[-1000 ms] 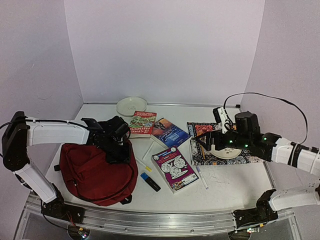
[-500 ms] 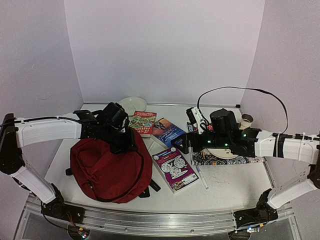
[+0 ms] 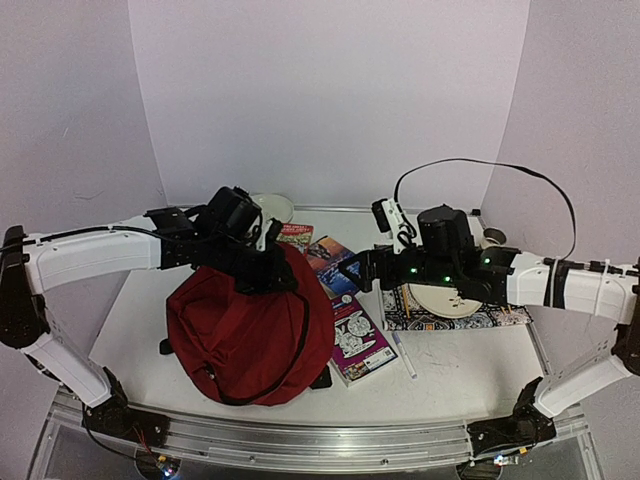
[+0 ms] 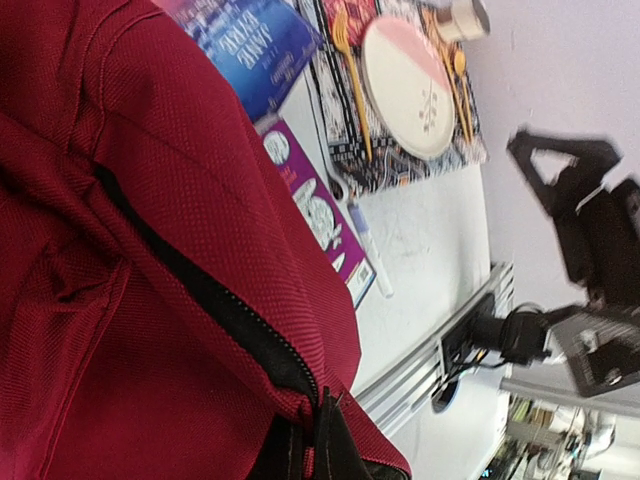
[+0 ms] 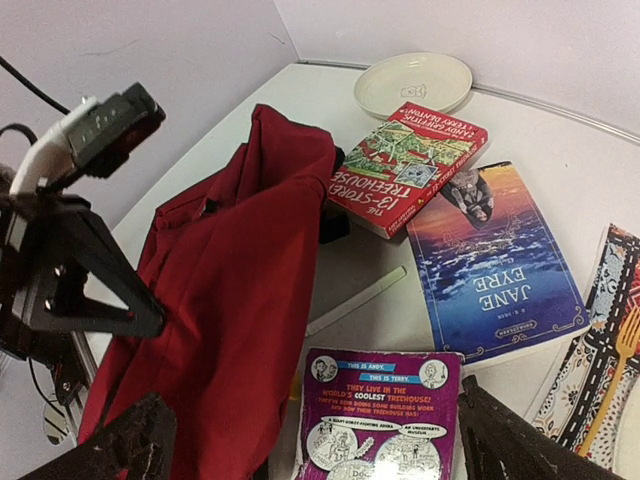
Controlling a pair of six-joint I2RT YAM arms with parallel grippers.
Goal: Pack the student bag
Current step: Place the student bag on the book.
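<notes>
The student bag [image 3: 250, 335] is dark red with a black zip and hangs lifted at the table's left-centre. My left gripper [image 3: 273, 272] is shut on its top edge beside the zip [image 4: 200, 290], as the left wrist view [image 4: 318, 440] shows. My right gripper [image 3: 352, 277] is open and empty, hovering over the books to the right of the bag; in the right wrist view [image 5: 320, 450] it is wide apart. Below it lie a purple book [image 5: 385, 415], a blue book [image 5: 495, 260] and a red book [image 5: 410, 165].
A white pen [image 5: 355, 300] lies between the bag and the books. A plate [image 3: 445, 300] sits on a patterned mat [image 3: 500, 318] at right, with a cup [image 3: 492, 237] behind. A white bowl [image 3: 275, 205] stands at the back. Another pen [image 3: 403, 352] lies near the purple book.
My left gripper has lifted the bag up and to the right, so it now covers the marker and the purple book's left edge. My right arm has swung left over the books.
</notes>
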